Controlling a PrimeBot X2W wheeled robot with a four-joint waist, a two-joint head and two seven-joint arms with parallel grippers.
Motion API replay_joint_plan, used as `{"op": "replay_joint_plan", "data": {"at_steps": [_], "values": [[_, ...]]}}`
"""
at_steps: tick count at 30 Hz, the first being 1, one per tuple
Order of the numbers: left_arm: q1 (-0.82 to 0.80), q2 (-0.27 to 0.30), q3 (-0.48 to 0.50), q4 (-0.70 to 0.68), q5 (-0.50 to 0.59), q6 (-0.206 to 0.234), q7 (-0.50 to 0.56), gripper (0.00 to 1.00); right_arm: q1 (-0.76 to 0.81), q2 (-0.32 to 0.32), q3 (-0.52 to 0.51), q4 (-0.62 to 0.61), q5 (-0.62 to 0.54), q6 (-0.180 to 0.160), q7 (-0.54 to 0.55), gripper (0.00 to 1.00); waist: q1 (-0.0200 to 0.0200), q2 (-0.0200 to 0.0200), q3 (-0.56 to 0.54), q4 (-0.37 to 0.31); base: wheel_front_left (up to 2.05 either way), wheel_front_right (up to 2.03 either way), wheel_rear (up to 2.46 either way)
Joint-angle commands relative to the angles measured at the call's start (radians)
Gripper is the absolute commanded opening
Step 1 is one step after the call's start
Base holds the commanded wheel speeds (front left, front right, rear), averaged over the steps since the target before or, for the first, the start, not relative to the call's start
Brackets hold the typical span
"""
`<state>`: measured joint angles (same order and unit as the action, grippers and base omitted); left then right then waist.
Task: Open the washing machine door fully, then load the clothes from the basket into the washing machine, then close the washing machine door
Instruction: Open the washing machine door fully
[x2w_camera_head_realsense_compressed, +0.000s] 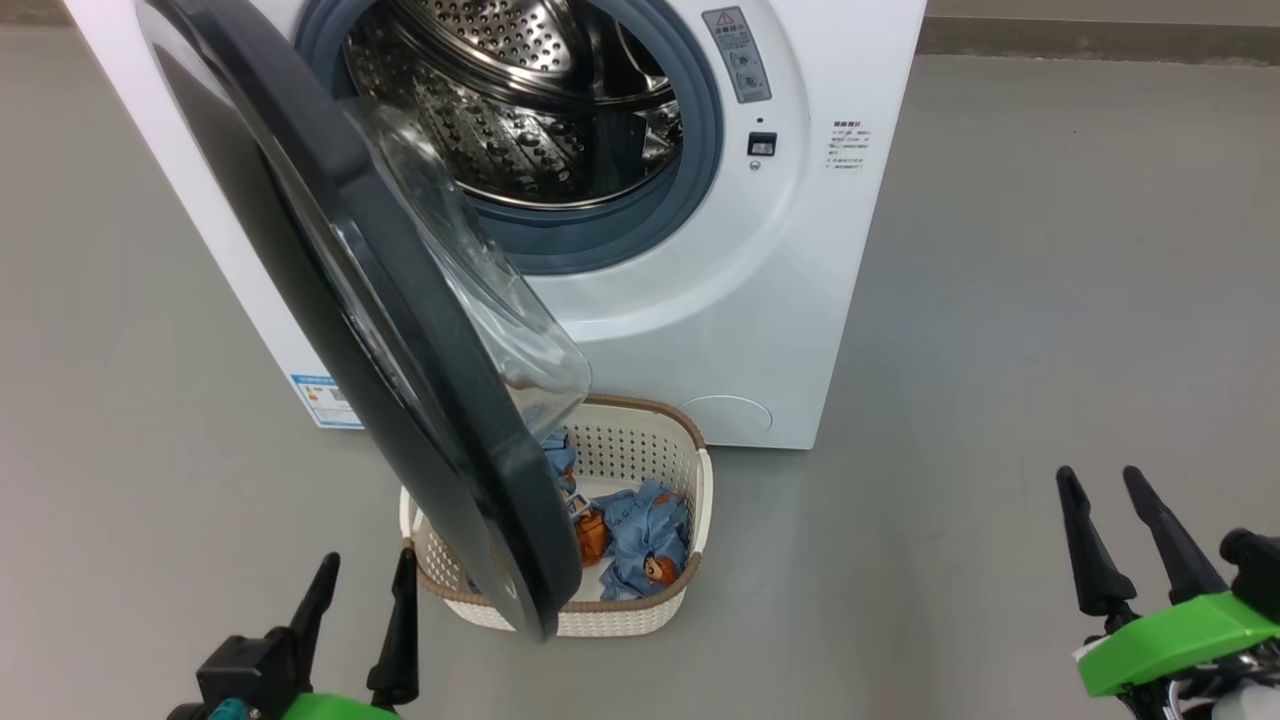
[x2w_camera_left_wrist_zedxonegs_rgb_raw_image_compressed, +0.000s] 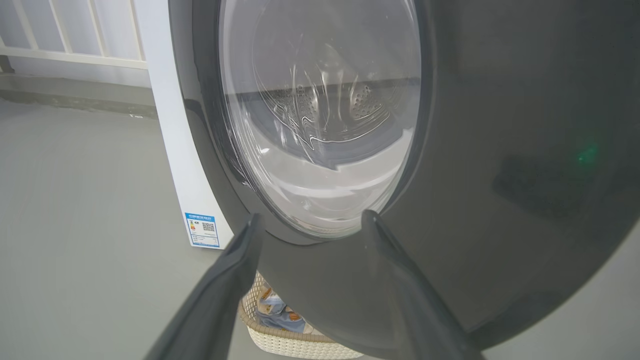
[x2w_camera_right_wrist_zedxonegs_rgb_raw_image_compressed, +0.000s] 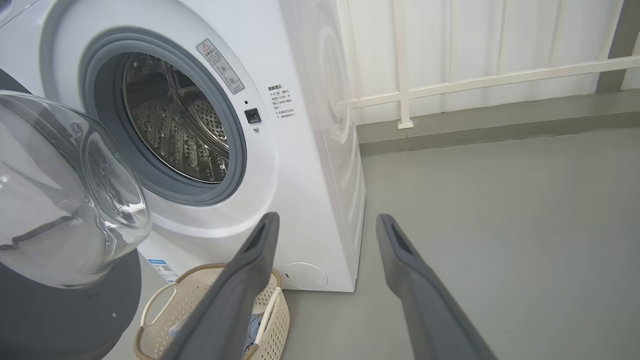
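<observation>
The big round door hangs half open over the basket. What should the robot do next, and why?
Probably swing the glossy black-rimmed round door wider with the left gripper, jaws open: it stands only partway open, hanging over the cream perforated basket of blue bear-print clothes, blocking the reach.

Left claw (x2w_camera_head_realsense_compressed: 367, 556) and right claw (x2w_camera_head_realsense_compressed: 1098, 472) sit low, fingers spread wide, pointing forward.

The left gripper (x2w_camera_left_wrist_zedxonegs_rgb_raw_image_compressed: 312, 216) is standing wide open before the washing machine door (x2w_camera_left_wrist_zedxonegs_rgb_raw_image_compressed: 500, 125), the basket (x2w_camera_left_wrist_zedxonegs_rgb_raw_image_compressed: 300, 345) showing between its fingers.
</observation>
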<state>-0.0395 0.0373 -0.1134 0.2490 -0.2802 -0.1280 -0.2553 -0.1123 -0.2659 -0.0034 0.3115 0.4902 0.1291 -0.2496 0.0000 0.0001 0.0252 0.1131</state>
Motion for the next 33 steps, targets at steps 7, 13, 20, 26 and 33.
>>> {"op": "replay_joint_plan", "data": {"at_steps": [7,13,20,26,33], "values": [[-0.02,0.013,0.031,-0.025,0.006,-0.003,-0.006,1.0,0.047,0.03,-0.04,0.001,-0.068,0.002,-0.012,1.0,0.0,-0.0001,0.0,0.005,0.0,0.0,0.0],[-0.019,0.013,0.028,-0.023,0.001,-0.003,-0.006,1.0,0.071,0.049,-0.057,0.033,-0.094,0.002,-0.012,1.0,0.0,-0.0001,-0.001,0.009,0.0,0.0,0.0],[-0.017,0.013,0.033,-0.023,0.002,-0.003,-0.006,1.0,0.074,0.061,-0.07,0.033,-0.107,0.002,-0.012,1.0,0.0,-0.0001,0.0,0.005,0.0,0.0,0.0],[-0.024,0.013,0.037,-0.021,-0.01,-0.003,-0.006,0.0,0.068,0.064,-0.074,0.015,-0.113,0.002,-0.012,1.0,0.0,-0.0001,0.003,0.002,0.0,0.0,0.0],[-0.048,0.013,0.073,-0.1,-0.035,-0.003,-0.006,0.0,0.066,0.064,-0.093,-0.003,-0.113,0.002,-0.012,1.0,0.0,-0.0001,0.01,0.011,0.0,0.0,0.0]]}}
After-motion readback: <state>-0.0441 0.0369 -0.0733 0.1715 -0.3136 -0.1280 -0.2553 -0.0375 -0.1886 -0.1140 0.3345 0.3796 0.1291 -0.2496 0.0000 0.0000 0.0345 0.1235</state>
